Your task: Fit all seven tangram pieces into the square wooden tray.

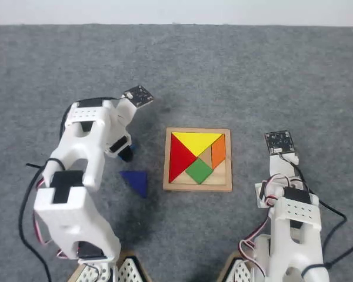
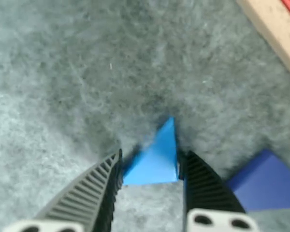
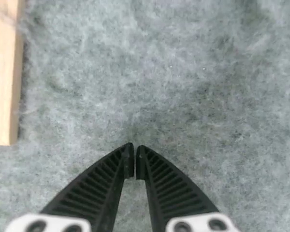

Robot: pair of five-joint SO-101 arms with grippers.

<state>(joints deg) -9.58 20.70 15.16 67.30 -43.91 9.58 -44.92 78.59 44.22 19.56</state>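
The left gripper's (image 2: 151, 163) jaws sit narrowly apart, closed against both sides of a small light blue triangle (image 2: 157, 147) lying on the grey carpet (image 2: 87, 72). Just beside it rests a dark blue triangle (image 2: 263, 180). The right gripper's (image 3: 135, 162) jaws are pressed together, holding nothing. Beyond, between the arms, the wooden tray (image 1: 197, 188) holds a yellow triangle (image 1: 195, 142), red triangle (image 1: 179, 157), green square (image 1: 198, 170) and orange parallelogram (image 1: 218, 151).

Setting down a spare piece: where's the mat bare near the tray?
Bare mat lies beyond the tray, and between it and the right gripper. Crowded opposite: dark blue triangle, left gripper around light blue triangle.
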